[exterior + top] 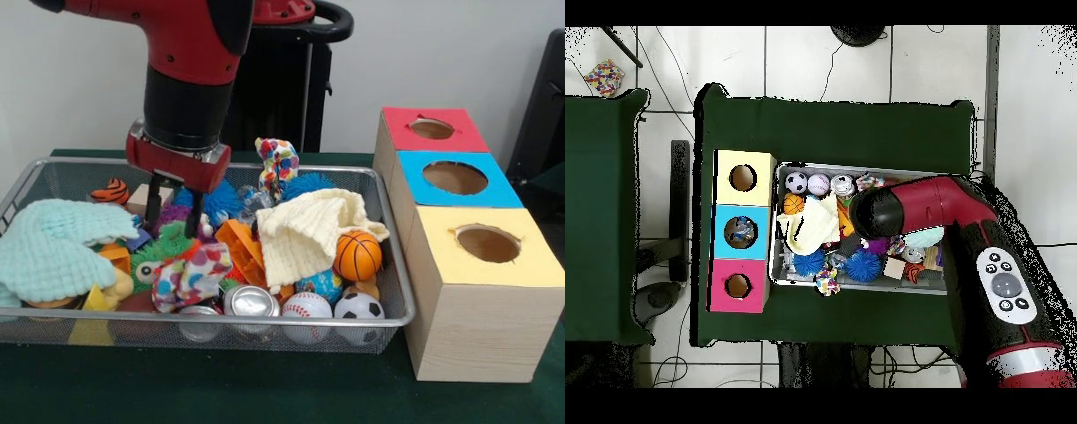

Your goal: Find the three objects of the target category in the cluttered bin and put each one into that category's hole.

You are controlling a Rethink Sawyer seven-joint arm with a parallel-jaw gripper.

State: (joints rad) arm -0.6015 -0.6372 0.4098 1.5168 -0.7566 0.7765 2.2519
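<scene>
Inside the wire mesh bin (393,291), the end effector (174,205) hangs low over the clutter left of centre, its two dark fingers (154,200) apart and pointing down, nothing between them. Tips sit just above a colourful polka-dot cloth (188,274) and beside a green fuzzy toy (159,252).

Balls cluster at the bin's front right corner in the front view: basketball (357,255), baseball (306,308), soccer ball (358,308), with a globe-patterned ball (321,283) between them. A cream knitted cloth (309,231) is draped just left of the basketball, touching it. A crushed silver can (251,302) lies against the front wall. A mint knitted cloth (53,247) covers the left end. A blue spiky ball (221,201) and a second polka-dot cloth (276,163) stand near the back wall; a tiger-striped toy (110,190) is in the back left corner.

Beside the bin's right end, touching or nearly so, stands the wooden sorting box (459,327) with yellow (488,244), blue (455,177) and red (432,129) holes. Overhead, something lies in the blue hole; it cannot be identified.

Everything rests on the green bench (221,389).
</scene>
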